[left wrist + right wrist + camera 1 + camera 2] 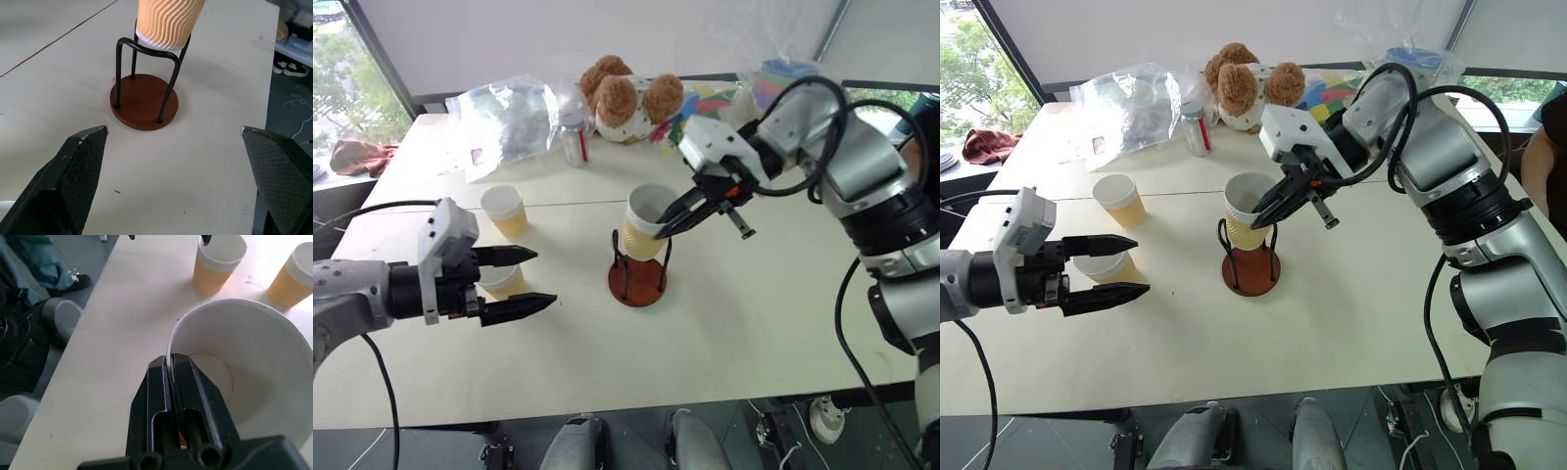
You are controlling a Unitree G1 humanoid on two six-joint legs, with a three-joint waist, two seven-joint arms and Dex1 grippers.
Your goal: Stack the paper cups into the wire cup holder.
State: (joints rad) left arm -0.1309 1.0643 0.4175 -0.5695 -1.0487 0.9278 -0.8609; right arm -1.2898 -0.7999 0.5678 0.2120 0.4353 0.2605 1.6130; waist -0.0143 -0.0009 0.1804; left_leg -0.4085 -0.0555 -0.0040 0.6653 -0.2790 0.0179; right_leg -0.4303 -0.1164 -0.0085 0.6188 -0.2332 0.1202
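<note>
The wire cup holder (637, 281), a reddish-brown disc with black wire loops, stands mid-table. My right gripper (664, 227) is shut on the rim of a yellow-tan paper cup (649, 220). That cup hangs tilted, its bottom just between the tops of the loops (146, 46). The right wrist view shows the fingers (188, 396) pinching the white rim. Two more paper cups stand upright at the left, one farther back (504, 211) and one nearer (504, 281). My left gripper (543, 277) hovers open in front of the nearer cup, pointing toward the holder with nothing between its fingers.
A plush bear (631, 98), a clear plastic bag (509, 117) and a small container (574, 145) lie along the table's far side. Wrapped pastel cups (783, 73) sit at the back right. A brown cloth (357, 155) lies beyond the left edge.
</note>
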